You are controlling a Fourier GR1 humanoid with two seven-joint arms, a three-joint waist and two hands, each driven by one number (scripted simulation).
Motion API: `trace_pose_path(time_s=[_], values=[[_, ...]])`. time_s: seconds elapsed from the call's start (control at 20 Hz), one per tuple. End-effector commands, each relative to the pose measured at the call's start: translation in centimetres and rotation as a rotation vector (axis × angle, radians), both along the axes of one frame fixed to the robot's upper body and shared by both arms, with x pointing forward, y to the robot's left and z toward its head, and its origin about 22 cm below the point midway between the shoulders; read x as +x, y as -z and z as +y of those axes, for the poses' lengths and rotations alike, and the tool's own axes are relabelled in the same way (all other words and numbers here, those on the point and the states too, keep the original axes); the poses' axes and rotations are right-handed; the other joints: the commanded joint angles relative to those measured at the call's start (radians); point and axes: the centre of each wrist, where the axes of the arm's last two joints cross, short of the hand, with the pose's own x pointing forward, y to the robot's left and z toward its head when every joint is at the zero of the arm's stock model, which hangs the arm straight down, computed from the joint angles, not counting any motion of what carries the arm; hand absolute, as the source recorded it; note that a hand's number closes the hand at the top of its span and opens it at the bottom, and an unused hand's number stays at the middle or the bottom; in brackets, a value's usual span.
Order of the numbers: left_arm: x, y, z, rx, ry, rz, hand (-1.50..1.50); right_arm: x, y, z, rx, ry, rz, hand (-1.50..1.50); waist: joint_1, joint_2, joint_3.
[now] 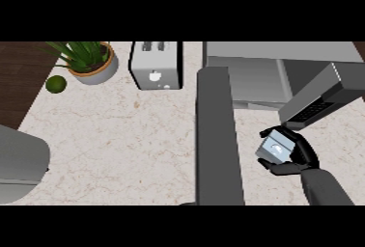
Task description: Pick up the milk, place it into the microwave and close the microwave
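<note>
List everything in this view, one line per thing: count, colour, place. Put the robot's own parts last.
milk carton: one, pale grey-white, in the right robot hand, in front of the microwave's opening
microwave: one, grey, upper right of the counter, cavity open
microwave door: one, dark grey, swung open toward the viewer, edge-on in the centre
toaster: one, silver-white, top middle
potted plant: one, green leaves in a tan and grey pot, upper left
round green fruit: one, green, left of the pot at the counter's edge
counter: one, pale speckled stone
grey appliance: one, partly seen at the left edge
right robot hand: one, black, curled round the milk carton
</note>
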Motion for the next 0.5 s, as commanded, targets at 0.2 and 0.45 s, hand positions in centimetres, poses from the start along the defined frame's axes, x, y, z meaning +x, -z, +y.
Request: trace_pose_path(time_s=[0.2,0.45], values=[[-0.4,-0.2,0.2,-0.019,0.016,-0.013,-1.5,0.7,0.1,1.2,0.204,-0.127,-0.154,1.5,-0.002,0.003,0.001],[-1.5,0.1,-0.2,-0.015,0.002,-0.003,-1.5,-2.3,3.4,3.7,0.085,0.163,-0.091,1.5,-0.017,-0.003,-0.002]])
